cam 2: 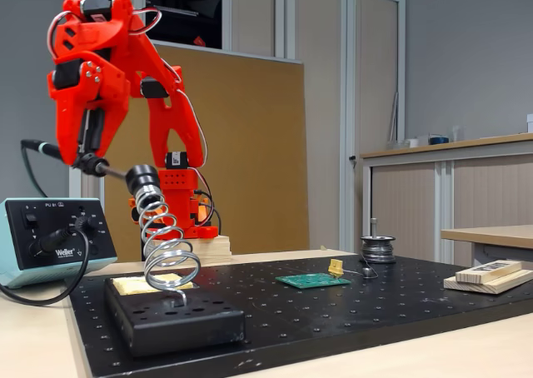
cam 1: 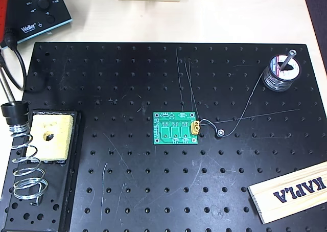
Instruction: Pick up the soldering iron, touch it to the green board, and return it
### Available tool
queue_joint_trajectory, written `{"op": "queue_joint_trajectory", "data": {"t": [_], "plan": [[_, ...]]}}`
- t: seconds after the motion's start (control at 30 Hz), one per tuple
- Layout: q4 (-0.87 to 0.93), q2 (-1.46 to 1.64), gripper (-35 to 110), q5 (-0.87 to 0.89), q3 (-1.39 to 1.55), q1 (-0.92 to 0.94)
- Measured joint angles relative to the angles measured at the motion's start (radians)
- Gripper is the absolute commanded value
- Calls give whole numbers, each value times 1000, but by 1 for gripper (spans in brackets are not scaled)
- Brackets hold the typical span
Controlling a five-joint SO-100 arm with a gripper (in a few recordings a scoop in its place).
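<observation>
One solder spool (cam 1: 280,72) sits well beyond green board (cam 1: 176,128).

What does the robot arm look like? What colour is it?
The robot arm is bright red plastic, built from chunky, angular pieces. Black motor blocks sit at its joints, and thin cables loop over the top and run down near its base. Its fingers are black, pointed downward.

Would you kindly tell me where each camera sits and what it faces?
Overhead view: above, looking straight down on the black perforated board; part of the red arm visible at the top left.
Fixed view: low at table height, facing the red arm; its end effector is at the soldering iron.
Shared: green board, coil stand.
</observation>
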Motion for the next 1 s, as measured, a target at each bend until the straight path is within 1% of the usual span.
{"op": "queue_joint_trajectory", "data": {"t": [0.27,0.4,0.57,0.7,0.8,1.0], "plan": [[21,-84,0,138,-67,-138],[44,-109,0,221,-95,-179],[49,-140,0,273,-100,-204],[58,-164,0,275,-118,-209],[57,-126,0,262,-43,-210],[-40,-38,0,143,149,-207]]}}
